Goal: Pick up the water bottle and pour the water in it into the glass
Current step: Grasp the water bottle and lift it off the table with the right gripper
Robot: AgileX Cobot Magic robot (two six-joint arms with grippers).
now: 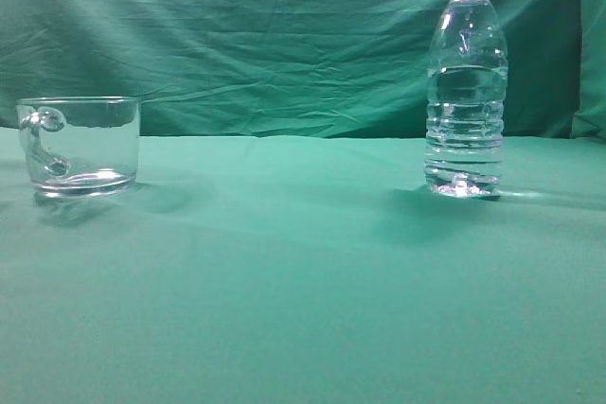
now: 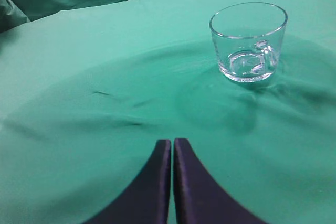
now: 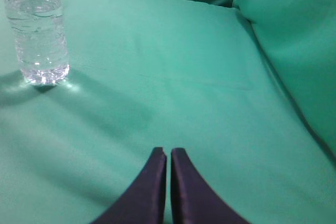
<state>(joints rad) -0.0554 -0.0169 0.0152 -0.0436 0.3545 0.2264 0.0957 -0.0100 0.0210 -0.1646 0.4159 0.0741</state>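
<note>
The water bottle [image 1: 465, 82] stands upright on the green cloth at the right, uncapped, with clear water [image 1: 465, 111] filling about two thirds of it. It also shows at the top left of the right wrist view [image 3: 39, 27]. The glass [image 1: 80, 144], a short clear mug with a looped handle, stands empty at the left, and shows in the left wrist view [image 2: 249, 40]. My left gripper [image 2: 172, 141] is shut and empty, well short of the glass. My right gripper [image 3: 168, 150] is shut and empty, well short of and to the right of the bottle. Neither gripper shows in the exterior view.
A green cloth covers the table [image 1: 303, 281] and hangs as a backdrop [image 1: 265, 35]. A raised fold of green cloth [image 3: 294, 35] lies along the right side in the right wrist view.
</note>
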